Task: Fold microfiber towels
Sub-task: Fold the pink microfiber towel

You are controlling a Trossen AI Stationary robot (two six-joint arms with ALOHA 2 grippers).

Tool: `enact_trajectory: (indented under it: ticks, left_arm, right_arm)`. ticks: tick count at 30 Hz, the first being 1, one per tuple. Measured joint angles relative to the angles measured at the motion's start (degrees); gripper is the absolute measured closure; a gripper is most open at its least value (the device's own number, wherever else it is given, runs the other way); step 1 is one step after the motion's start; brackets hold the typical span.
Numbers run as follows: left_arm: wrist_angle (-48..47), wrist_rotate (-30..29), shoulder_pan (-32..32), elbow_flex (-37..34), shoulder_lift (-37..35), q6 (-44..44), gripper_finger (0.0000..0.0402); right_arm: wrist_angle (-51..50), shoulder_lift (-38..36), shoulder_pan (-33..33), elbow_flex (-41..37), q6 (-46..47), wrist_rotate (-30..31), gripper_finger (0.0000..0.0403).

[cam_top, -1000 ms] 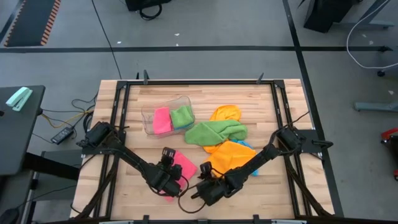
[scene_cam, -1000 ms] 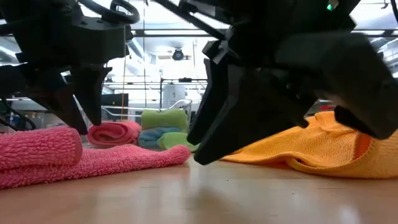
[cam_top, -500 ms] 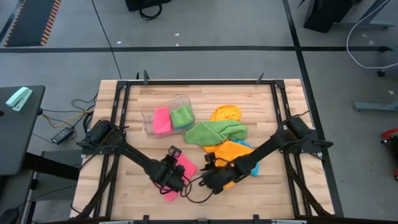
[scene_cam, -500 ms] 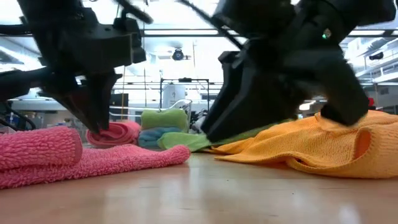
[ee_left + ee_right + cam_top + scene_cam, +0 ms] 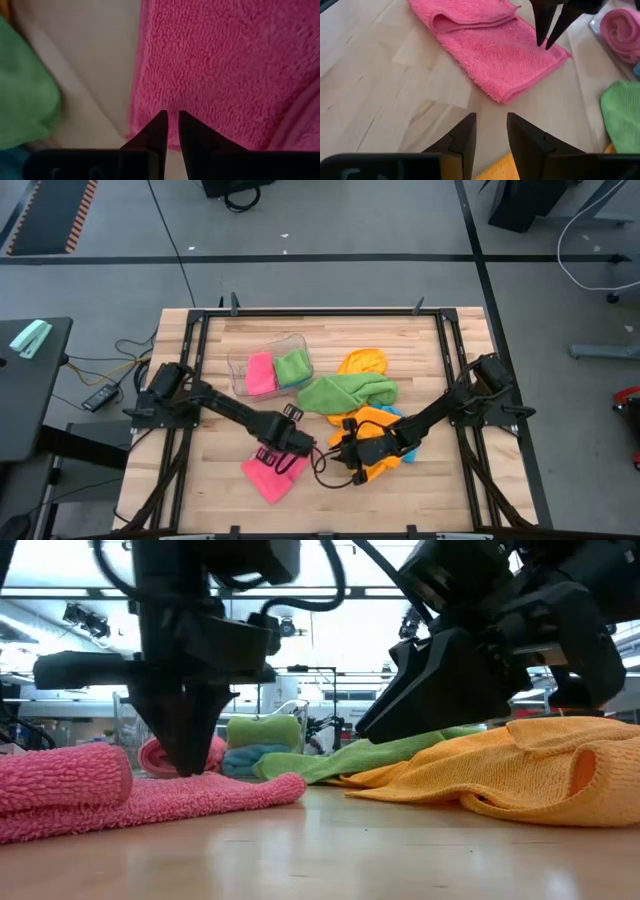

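Wooden table (image 5: 230, 495) holds pink towel (image 5: 272, 474); grey floor (image 5: 330, 275) surrounds.

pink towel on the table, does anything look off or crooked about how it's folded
The pink towel lies askew to the table edges, and one end carries a raised roll instead of lying flat. The left gripper stands over its far corner, jaws nearly shut. No damage shows.

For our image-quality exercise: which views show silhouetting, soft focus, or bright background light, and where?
Low view: both arms are dark silhouettes against bright ceiling lights; the pink towel is sharp. Left wrist view: the same towel fills about the right half of the frame, slightly soft. High view: even light, with no strong shadows on the table.
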Motion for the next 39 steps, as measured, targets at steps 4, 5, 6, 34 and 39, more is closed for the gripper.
enact_trajectory:
  ticks: [4,5,6,34,39]
  left_arm:
    - [-0.32,6.25,2.69,1.54,0.0,0.42,0.0349]
    - [-0.8,7.89,3.31,2.01,0.0,0.4,0.0348]
    - [-0.77,9.05,3.86,2.58,0.0,0.25,0.0347]
    - [5.68,14.21,7.41,4.41,0.07,-2.56,0.0209]
    - [5.87,15.57,8.11,4.43,0.61,-0.04,0.0223]
  right_arm:
    - [-0.15,0.19,0.0,-0.24,1.29,0.0,0.0286]
    - [-0.16,0.19,0.02,-0.22,1.62,0.0,0.0286]
    - [-0.22,0.19,0.06,-0.22,1.93,0.0,0.0286]
    - [-0.98,0.25,0.94,-0.17,4.58,0.02,0.0285]
    - [-0.97,0.25,0.94,-0.17,4.45,0.02,0.0285]
